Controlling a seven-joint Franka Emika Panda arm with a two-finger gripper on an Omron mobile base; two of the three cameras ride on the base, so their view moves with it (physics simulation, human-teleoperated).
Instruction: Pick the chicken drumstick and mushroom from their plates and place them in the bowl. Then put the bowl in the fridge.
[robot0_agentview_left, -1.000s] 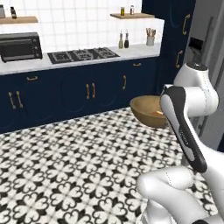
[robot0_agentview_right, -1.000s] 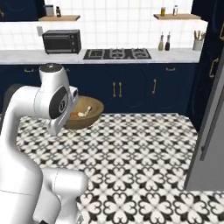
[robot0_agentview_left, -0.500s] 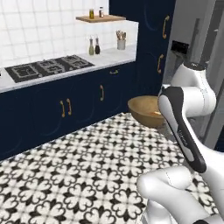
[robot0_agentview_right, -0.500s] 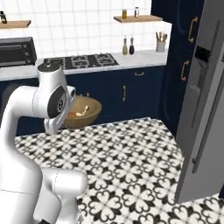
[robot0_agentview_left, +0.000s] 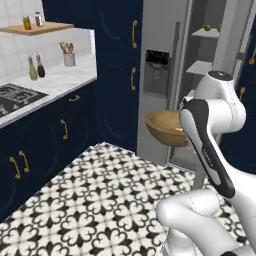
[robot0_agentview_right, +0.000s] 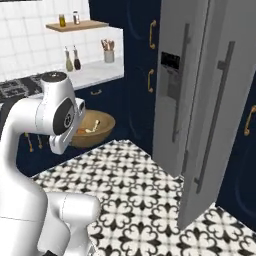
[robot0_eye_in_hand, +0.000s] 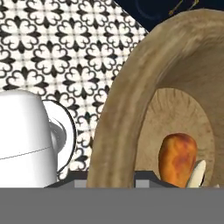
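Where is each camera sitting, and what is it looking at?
Left base view: behind the arm on its left, facing the fridge; the white arm rises at lower right, carrying the bowl.
Right base view: behind on the right, facing the fridge doors; the arm fills the lower left.
Hand view: on the hand, looking into the bowl at the chicken drumstick.
Both base views share fridge, bowl and patterned floor.
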